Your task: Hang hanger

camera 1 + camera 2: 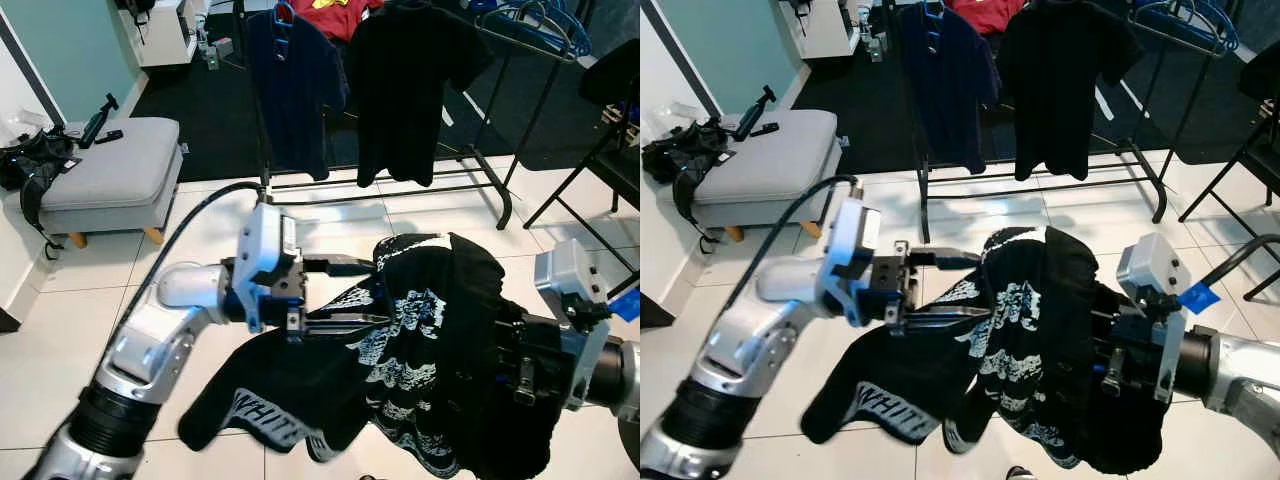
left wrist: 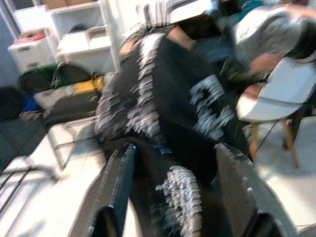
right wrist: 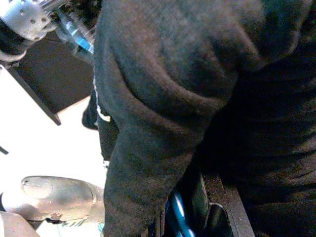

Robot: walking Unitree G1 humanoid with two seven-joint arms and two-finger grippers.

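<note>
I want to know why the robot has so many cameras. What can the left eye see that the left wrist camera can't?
Left eye alone: the clothes rack with a navy shirt and a black shirt hanging, the grey footstool, and both arms, the right gripper buried in cloth.
Left wrist alone: white shelves and a chair, blurred.
Both: the black printed garment with the left gripper open at it.
</note>
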